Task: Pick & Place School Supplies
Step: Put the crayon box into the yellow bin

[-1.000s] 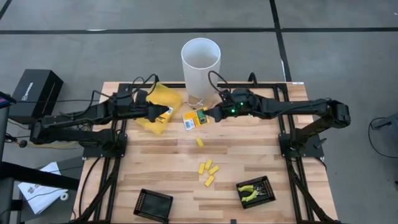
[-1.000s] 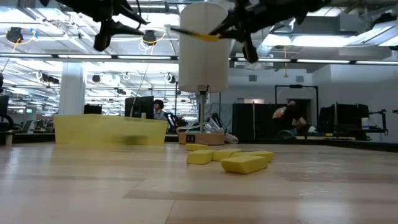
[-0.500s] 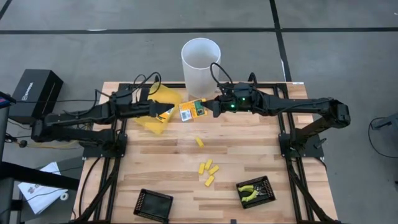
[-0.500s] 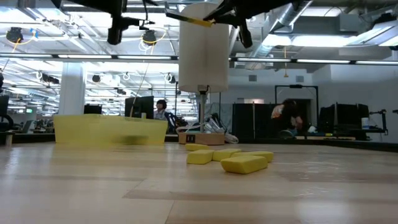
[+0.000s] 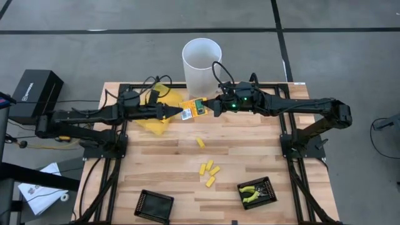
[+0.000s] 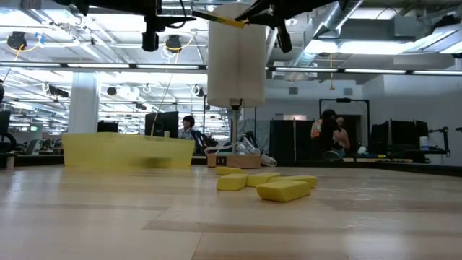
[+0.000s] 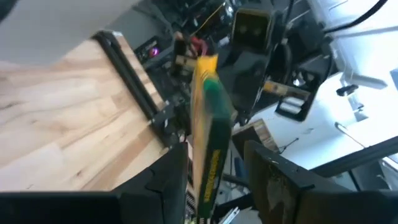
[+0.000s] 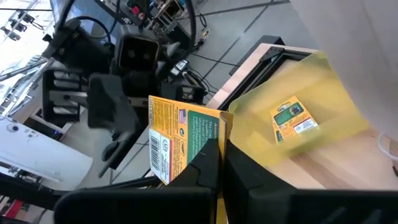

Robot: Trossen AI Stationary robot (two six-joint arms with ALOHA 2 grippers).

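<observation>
Holding a yellow-orange packet (image 5: 193,111) above the far middle of the tabletop (image 5: 250,150), our right hand (image 5: 209,110) is pinched tight on one edge of it, just in front of the white cylinder (image 5: 201,62). Our left hand (image 5: 177,113) has come in from the other side with its fingers (image 7: 277,180) spread, one on each face of the same packet; we cannot tell whether they touch it. A second labelled packet (image 8: 292,121) lies in the translucent yellow pouch (image 5: 159,109) under the left arm. Five short yellow oblong pieces (image 5: 209,172) lie loose on the wood nearer the front. Tiny yellow-green plier-like tools (image 5: 251,194) sit in the black tray (image 5: 267,185) at the front right; another black tray (image 5: 154,204) stands at the front left.
</observation>
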